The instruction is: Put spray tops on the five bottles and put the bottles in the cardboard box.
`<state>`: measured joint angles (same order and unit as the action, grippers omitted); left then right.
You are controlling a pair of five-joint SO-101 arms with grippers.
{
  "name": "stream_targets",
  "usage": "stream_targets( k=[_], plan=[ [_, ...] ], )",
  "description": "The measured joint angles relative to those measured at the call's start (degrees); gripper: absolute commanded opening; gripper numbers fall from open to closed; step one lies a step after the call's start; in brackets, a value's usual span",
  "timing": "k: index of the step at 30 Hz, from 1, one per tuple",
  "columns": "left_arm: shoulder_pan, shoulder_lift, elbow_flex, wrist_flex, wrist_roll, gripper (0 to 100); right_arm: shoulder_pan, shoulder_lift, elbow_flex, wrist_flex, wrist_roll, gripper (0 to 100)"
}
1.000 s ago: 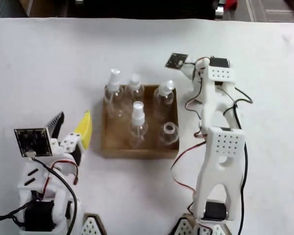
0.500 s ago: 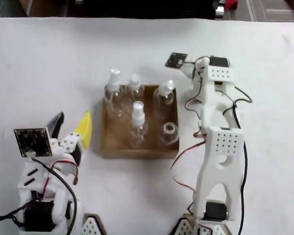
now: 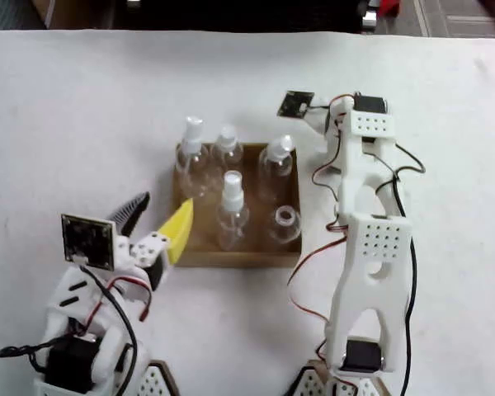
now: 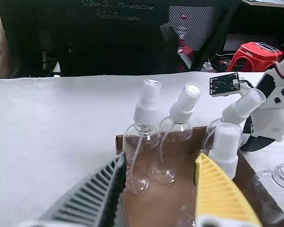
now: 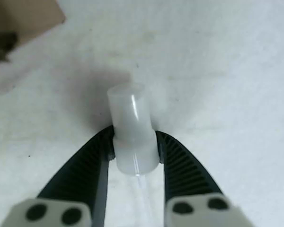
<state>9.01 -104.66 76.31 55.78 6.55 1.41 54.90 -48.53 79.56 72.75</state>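
We see the right gripper (image 5: 134,138) pinching a white spray top (image 5: 131,116) by its collar over the white table (image 5: 217,71). The top's head juts past the fingertips and its thin dip tube (image 5: 143,189) runs back between the fingers. We judge the part featherlight, hard and slick, and the tube bendy, so the collar is the sound hold, squeezed gently. The left gripper (image 3: 163,204) hangs spread wide at the near corner of the cardboard box (image 3: 235,257), with four capped bottles (image 4: 146,137) ahead of its fingertips. The one uncapped bottle (image 3: 285,223) stands in the box, off to the side of the yellow finger (image 4: 217,194).
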Motion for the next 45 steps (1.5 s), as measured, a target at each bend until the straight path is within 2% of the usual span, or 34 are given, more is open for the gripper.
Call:
stream_targets(
  k=[6,10,15,19,24,27,31,39,45],
  plan=[
    [3.78,0.00,0.00,0.00,0.00,23,1.58,-3.16,-4.31,5.80,-5.63,1.7],
    [7.30,0.44,1.49,0.00,0.00,22,4.40,-8.53,-10.90,8.62,-13.36,1.7],
    [12.48,0.35,2.64,0.00,-3.78,22,8.53,-15.74,-21.36,13.36,-29.01,1.7],
    [12.40,0.35,2.64,0.00,-6.77,22,10.37,-22.51,-29.63,17.41,-41.05,1.6],
    [10.81,0.35,2.64,0.00,-6.95,22,12.40,-33.67,-29.89,17.76,-57.76,1.6],
    [10.46,0.35,2.64,0.00,-6.95,22,12.13,-42.11,-23.91,17.85,-61.19,1.6],
    [10.29,0.35,2.64,0.00,-6.95,22,8.26,-55.65,-11.52,17.85,-62.42,1.6],
    [8.09,0.26,2.64,0.79,-7.30,22,-8.79,-82.46,14.42,16.88,-62.95,1.7],
    [2.99,0.26,2.64,0.79,-7.21,22,-16.18,-94.33,35.96,8.09,-69.71,1.7]
  ],
)
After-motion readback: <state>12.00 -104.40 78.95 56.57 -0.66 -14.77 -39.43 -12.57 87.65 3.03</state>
